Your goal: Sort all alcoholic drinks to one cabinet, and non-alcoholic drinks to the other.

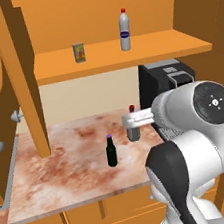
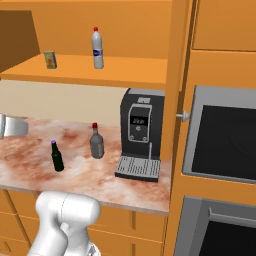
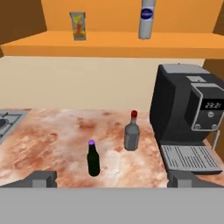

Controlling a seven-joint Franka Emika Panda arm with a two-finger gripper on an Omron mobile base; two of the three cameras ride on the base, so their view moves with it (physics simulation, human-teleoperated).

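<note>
So, both soft drinks are up in the cabinet and both booze bottles sit on the counter.

The juice carton (image 1: 79,52) and white plastic bottle (image 1: 124,30) stand apart on the open shelf (image 1: 126,56). Down on the marbled counter (image 1: 66,166), the beer bottle (image 3: 92,158) stands near the grey bottle (image 3: 131,136), which is just beside the coffee machine (image 3: 186,111). The gripper (image 3: 113,179) hangs above the counter with jaws spread wide, holding nothing.

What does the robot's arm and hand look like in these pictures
The arm is glossy white with rounded links, black bands at the joints and a dark round cap with small markings on one joint. The hand ends in two small dark grey fingertips.
</note>
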